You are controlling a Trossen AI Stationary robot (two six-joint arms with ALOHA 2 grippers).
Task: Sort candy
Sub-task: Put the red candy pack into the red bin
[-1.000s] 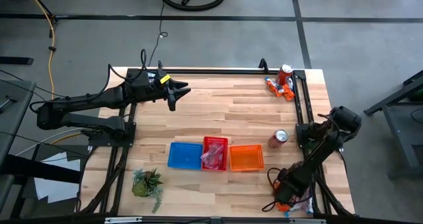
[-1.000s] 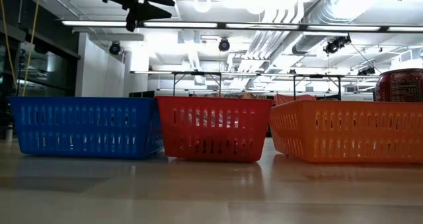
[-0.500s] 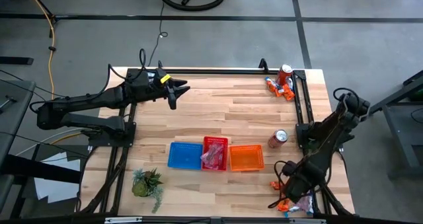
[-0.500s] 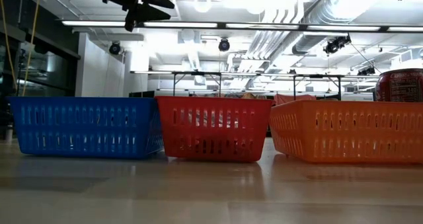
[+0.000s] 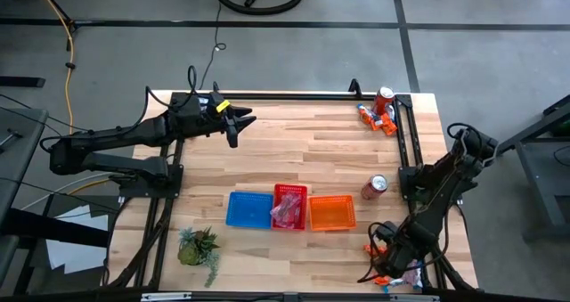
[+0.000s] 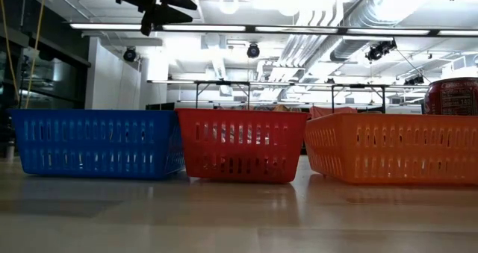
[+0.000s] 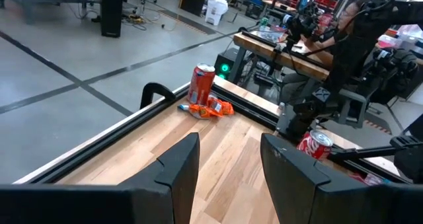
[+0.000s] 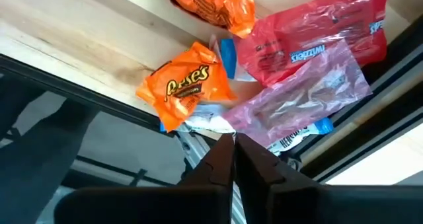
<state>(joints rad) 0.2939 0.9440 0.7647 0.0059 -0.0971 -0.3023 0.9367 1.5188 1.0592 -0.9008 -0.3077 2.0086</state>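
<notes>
Low, right claw pinched shut over candy; left claw parted, raised.

the right hand, fingers pressed together, points at a heap of candy: an orange packet, red packets, on the counter edge.

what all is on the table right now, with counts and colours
slotted plastic baskets: three, blue, red, orange, side by side near the front middle
wrapped candy packets: a pile, orange, red, pink and blue/silver, at the front right corner; a smaller pile at the far right corner; pink ones in the red basket
red soda cans: two, one upright at the far right corner, one beside the orange basket
green potted plant: one, front left
left tool: open, far left
right tool: shut, over the front right pile
</notes>
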